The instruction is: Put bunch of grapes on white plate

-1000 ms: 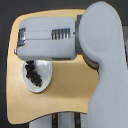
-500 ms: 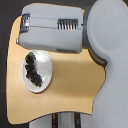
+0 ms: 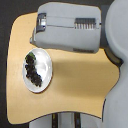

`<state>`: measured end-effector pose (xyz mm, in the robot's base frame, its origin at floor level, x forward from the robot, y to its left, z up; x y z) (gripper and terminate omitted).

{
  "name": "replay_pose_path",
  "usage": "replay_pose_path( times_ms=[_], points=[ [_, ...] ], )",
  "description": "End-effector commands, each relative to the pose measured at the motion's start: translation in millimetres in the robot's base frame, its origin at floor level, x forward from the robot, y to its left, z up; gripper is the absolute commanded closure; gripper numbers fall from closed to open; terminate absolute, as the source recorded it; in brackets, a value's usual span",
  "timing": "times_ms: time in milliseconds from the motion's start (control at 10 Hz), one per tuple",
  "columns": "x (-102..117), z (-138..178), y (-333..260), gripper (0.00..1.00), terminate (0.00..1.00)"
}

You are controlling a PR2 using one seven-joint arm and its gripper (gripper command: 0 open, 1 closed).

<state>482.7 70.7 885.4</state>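
Observation:
The bunch of grapes point(image 3: 33, 67), a dark purple-black cluster with a bit of green stem at its upper end, lies on the white plate point(image 3: 45, 64) at the exterior view's left side of the tan table. The large grey arm point(image 3: 70, 27) spans the top of the view, above and to the right of the plate, apart from the grapes. Its gripper end point(image 3: 36, 34) points toward the exterior view's left, just above the plate's top rim; the fingers are not distinguishable, so its state does not show.
The tan wooden table point(image 3: 75, 85) has rounded corners and an inward curve along the exterior view's bottom edge. The robot's grey body point(image 3: 117, 75) fills the right side. Dark floor surrounds the table.
The arm has risen and moved toward the top of the view, away from the plate. The grapes stay lying on the plate, now fully uncovered.

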Motion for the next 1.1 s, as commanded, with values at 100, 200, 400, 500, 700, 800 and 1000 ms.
replay_pose_path(
  times_ms=[100,200,400,500,700,800,1000],
  points=[
    [14,2,-150,0.00,0.00],
    [16,2,-173,0.00,0.00],
    [23,4,-218,0.00,0.00],
    [24,5,-228,0.00,0.00],
    [27,6,-258,0.00,0.00],
    [30,7,-272,0.00,0.00],
    [32,9,-284,0.00,0.00]
  ],
)
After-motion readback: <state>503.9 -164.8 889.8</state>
